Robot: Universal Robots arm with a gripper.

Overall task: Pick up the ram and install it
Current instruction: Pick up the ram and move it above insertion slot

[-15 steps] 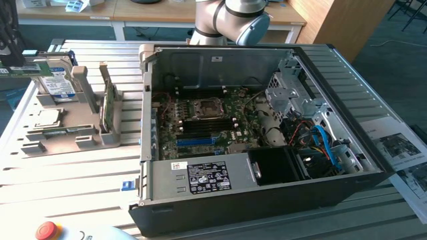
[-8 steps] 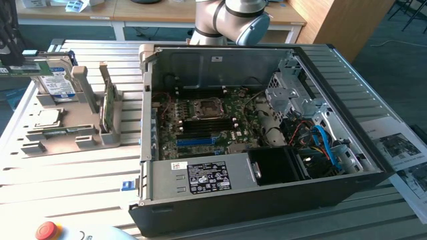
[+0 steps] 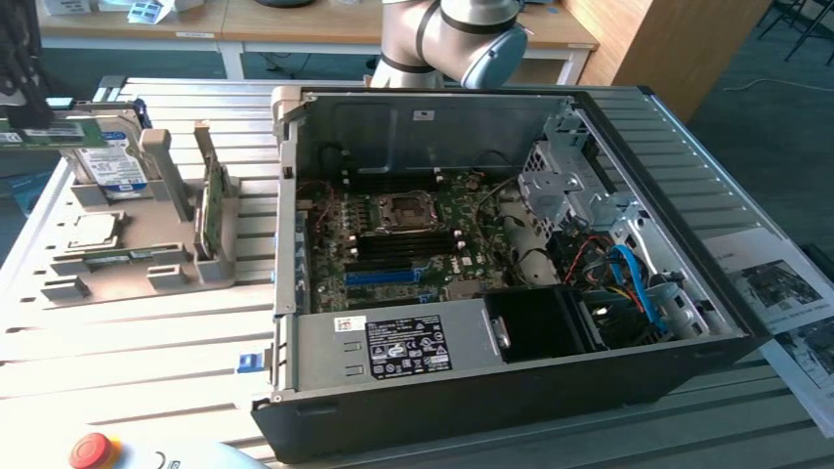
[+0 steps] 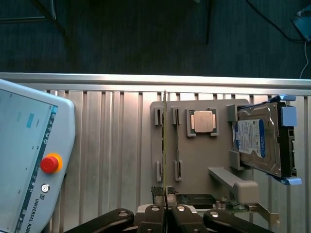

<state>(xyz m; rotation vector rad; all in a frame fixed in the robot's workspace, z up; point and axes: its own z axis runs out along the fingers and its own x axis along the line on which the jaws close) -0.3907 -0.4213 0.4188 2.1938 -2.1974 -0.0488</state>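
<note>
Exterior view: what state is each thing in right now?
gripper, jaws shut on the ram
ram, held in the air, clear of the holder
computer case, open, side panel off
memory slots, look empty
hard drive, standing in the holder
expansion card, upright in the holder

Mostly bare metal and matt plastic, with some wood and paper.
Tabletop (image 3: 131, 352) ribbed matt aluminium; holder (image 4: 204, 155) grey matt plastic; hard drive (image 4: 257, 141) shiny metal with a glossy label; CPU (image 4: 202, 121) brushed metal lid; computer case (image 3: 521, 401) matt black outside, dull grey sheet metal inside; teach pendant (image 4: 29, 165) smooth grey plastic; ram (image 3: 53, 132) green circuit board; end effector (image 4: 165, 212) black, slight sheen; panel (image 3: 665, 49) smooth light wood; sheets (image 3: 788, 293) printed paper.
</note>
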